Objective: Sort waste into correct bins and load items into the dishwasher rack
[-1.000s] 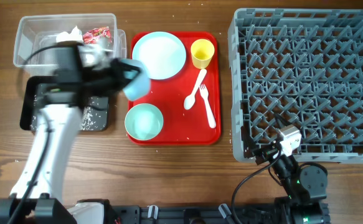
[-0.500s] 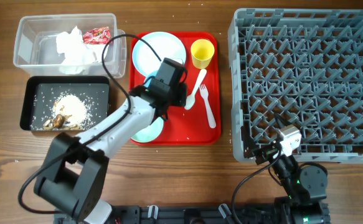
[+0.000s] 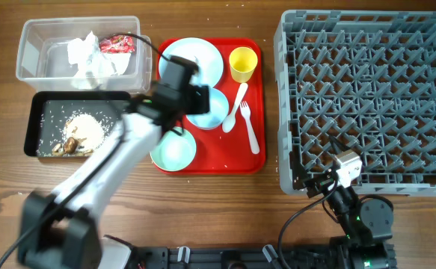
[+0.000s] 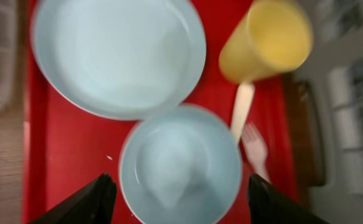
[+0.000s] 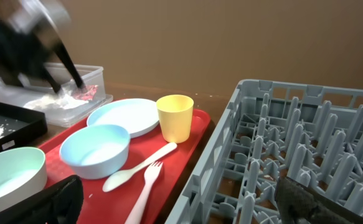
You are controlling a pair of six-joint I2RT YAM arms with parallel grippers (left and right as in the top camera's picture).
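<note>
The left gripper (image 4: 180, 182) is hanging wide open over the small light bowl (image 3: 218, 112), a smooth round dish sitting on the flat red tray (image 3: 210, 161), just near of the pale blue plate (image 3: 203, 56). Half a second ago the wrist was covering this bowl. Blur is smearing the wrist view, and the arm is hiding the plate's left edge. The right gripper (image 5: 178, 186) is sitting spread wide.

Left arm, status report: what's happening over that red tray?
Left gripper open, over the small bowl on the red tray. Right gripper open, parked by the rack. No dishes racked yet. Plate and cup close by.
</note>
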